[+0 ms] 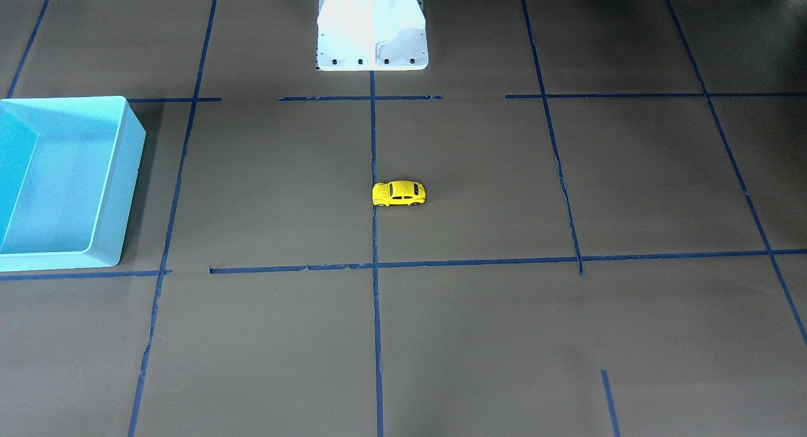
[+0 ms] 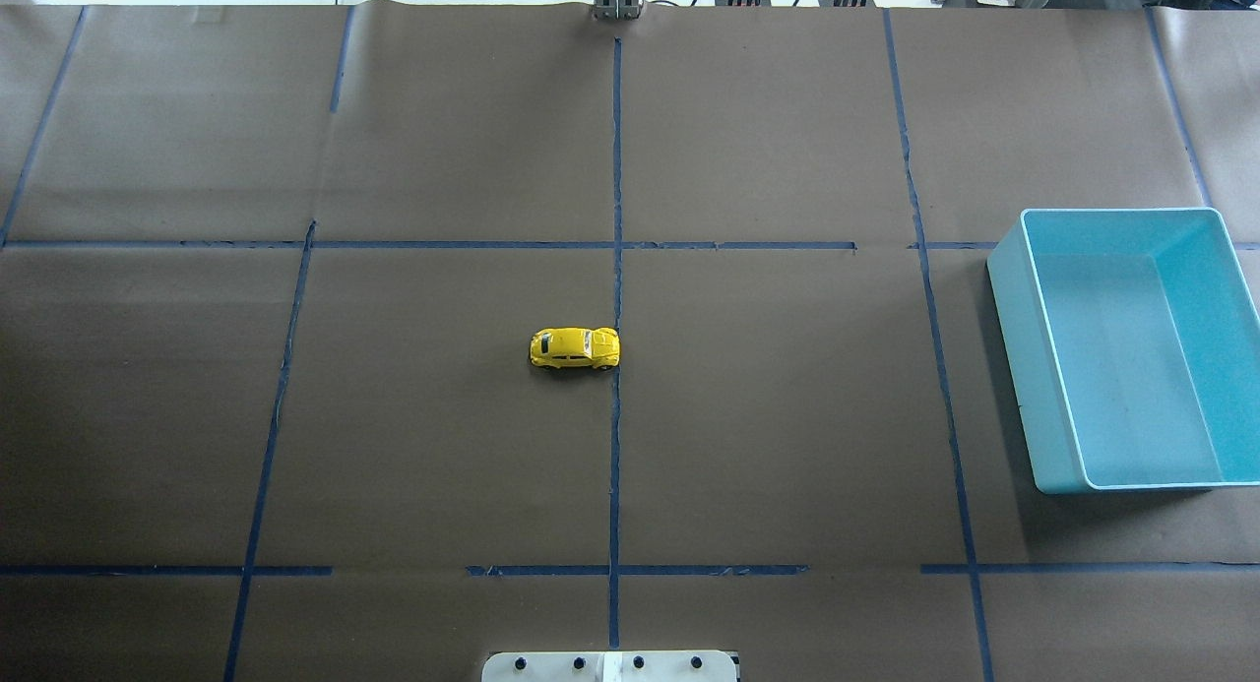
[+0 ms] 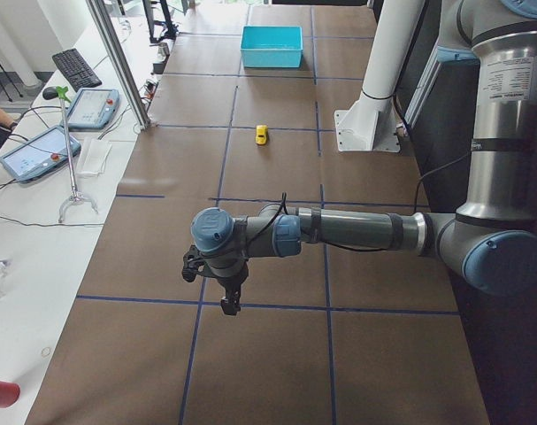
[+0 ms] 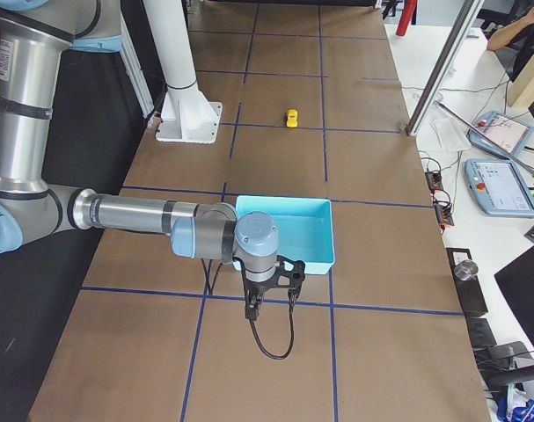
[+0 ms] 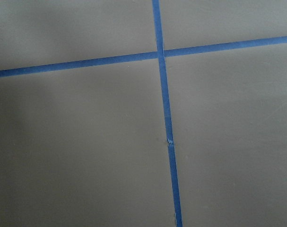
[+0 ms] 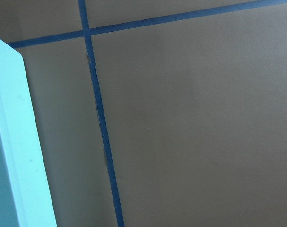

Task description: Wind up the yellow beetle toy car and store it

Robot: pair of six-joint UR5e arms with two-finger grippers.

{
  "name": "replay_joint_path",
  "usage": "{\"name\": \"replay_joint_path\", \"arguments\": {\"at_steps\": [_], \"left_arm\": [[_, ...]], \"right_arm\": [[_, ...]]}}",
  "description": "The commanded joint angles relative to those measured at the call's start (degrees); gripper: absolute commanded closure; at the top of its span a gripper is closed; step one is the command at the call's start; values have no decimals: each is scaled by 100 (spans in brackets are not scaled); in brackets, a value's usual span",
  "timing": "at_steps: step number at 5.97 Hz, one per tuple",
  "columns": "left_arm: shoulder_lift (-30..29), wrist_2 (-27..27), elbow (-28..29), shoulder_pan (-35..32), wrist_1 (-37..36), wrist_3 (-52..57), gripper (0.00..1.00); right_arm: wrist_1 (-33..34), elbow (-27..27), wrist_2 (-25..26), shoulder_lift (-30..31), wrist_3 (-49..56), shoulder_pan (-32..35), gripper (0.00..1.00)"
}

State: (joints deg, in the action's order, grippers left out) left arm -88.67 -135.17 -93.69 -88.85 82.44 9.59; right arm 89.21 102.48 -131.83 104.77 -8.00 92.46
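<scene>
A table (image 2: 443,446) covered in brown paper and marked into squares by blue tape is shown. Two grey robot arms are held low over it, the left arm (image 3: 356,232) at one end and the right arm (image 4: 135,214) at the other, both well apart from the toy. An open, light blue bin (image 2: 1029,367) is set at the robot's right end of the table, and nothing can be seen inside it. The left gripper (image 3: 219,292) and the right gripper (image 4: 271,303) are pointed down at bare paper. They are seen only from the side cameras, so whether their jaws are parted or closed cannot be told.

The yellow beetle toy car (image 2: 576,348) is placed on its wheels near the table's centre, one end touching the middle tape line, well apart from the bin.

Nothing appears to have been started. Because the car is small and free-rolling, it could be nudged away by an off-centre closing of the fingers. If it is pressed too lightly during winding, the wheels may skid. If it is released once wound, it could be sent running off the table.
</scene>
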Motion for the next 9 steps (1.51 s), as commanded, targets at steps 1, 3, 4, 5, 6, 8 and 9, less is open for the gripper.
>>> {"name": "replay_joint_path", "arguments": {"at_steps": [1,3,4,5,6,8,9], "left_arm": [[-1,8,0,0,35,-1,0],[-1,17,0,0,35,-1,0],[-10,52,9,0,35,-1,0],[-10,53,9,0,27,-1,0],[-10,61,26,0,35,42,0],[-54,53,61,0,53,34,0],[-115,44,79,8,53,16,0]], "right_arm": [[0,8,-1,0,0,0,0],[0,9,-10,0,0,9,0],[0,9,-10,0,0,9,0],[0,9,-18,0,0,0,0],[0,9,-97,-113,-9,0,0],[9,131,-115,-229,-17,0,0],[0,166,-150,-255,-26,-17,0]]}}
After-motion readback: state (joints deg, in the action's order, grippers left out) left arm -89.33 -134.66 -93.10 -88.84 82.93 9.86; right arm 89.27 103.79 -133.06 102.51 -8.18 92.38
